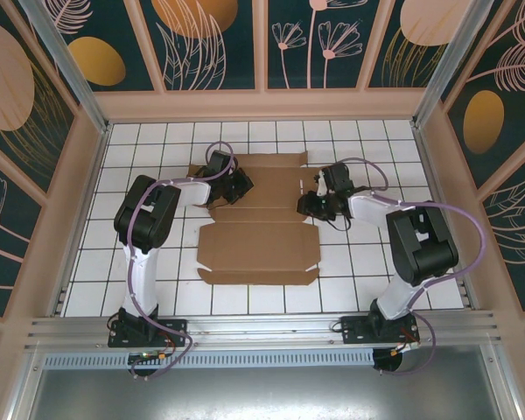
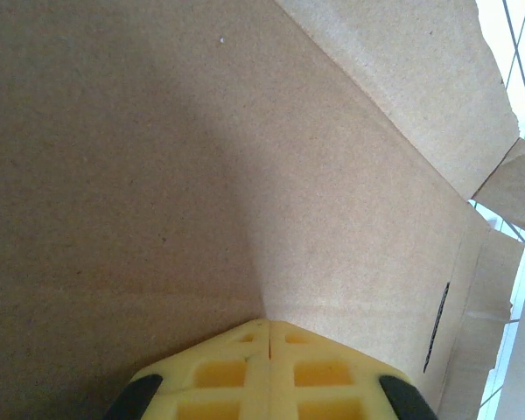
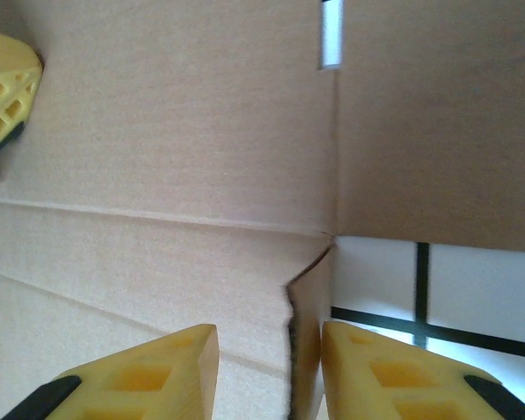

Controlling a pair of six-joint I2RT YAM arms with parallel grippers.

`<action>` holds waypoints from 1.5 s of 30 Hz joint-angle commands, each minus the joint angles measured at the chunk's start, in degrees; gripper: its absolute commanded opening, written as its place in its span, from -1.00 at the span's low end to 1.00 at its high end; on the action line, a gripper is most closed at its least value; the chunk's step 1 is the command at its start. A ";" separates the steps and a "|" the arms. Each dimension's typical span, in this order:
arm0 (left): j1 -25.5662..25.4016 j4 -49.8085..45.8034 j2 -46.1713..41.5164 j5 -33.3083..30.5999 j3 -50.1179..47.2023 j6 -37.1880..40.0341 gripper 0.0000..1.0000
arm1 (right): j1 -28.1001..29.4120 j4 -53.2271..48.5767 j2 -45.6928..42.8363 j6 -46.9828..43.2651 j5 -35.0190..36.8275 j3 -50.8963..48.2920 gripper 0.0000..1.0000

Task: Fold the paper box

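The paper box (image 1: pixel 258 247) lies as a mostly flat brown cardboard sheet in the middle of the white tiled table. My left gripper (image 1: pixel 236 185) rests on its far left part. In the left wrist view its yellow fingertips (image 2: pixel 269 331) are shut together, tips against a crease where a panel (image 2: pixel 359 219) bends up. My right gripper (image 1: pixel 308 206) is at the sheet's right edge, open (image 3: pixel 271 363). A small side flap (image 3: pixel 304 315) stands upright between its fingers, close to the right finger (image 3: pixel 394 367). The left gripper's yellow finger (image 3: pixel 4 79) shows at the upper left of the right wrist view.
The tiled table (image 1: pixel 367 262) is fenced by wooden walls (image 1: pixel 262 105) at the back and sides. A metal rail (image 1: pixel 262 328) runs along the near edge by the arm bases. Bare tiles lie to the left, right and front of the sheet.
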 commanded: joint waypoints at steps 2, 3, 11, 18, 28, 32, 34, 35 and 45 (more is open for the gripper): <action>0.39 -10.25 4.79 -4.96 -2.16 1.43 -1.00 | 4.42 -5.62 3.81 -3.82 7.60 5.21 -0.28; 0.40 -10.29 4.72 -5.05 -2.18 1.37 -1.00 | 5.41 -6.47 4.68 -4.27 8.95 6.13 -0.28; 0.34 -10.13 4.36 -4.86 -2.44 1.10 -1.00 | 8.61 -10.11 11.46 -5.14 16.82 10.31 -0.30; 1.00 -7.75 3.47 -3.70 -4.13 -1.24 -1.00 | 7.14 -6.15 -1.71 -5.75 17.51 8.60 -0.19; 0.99 -10.18 3.68 -4.44 -1.83 0.65 -1.00 | -8.52 -0.96 0.87 -3.42 8.86 12.69 0.36; 1.05 -10.04 3.88 -4.02 -2.07 0.66 -1.00 | -12.57 -3.43 8.07 -7.21 8.43 17.98 0.36; 1.01 -9.76 3.97 -3.67 -2.27 0.65 -1.00 | -15.11 -1.85 10.06 -7.29 3.00 18.12 0.34; 1.00 -9.68 4.00 -3.55 -2.27 0.67 -1.00 | -16.25 -1.19 10.95 -7.16 0.30 18.12 0.34; 1.36 -8.91 4.28 -2.17 -2.00 0.45 -1.00 | -19.24 3.15 18.43 -5.94 -20.45 17.96 0.18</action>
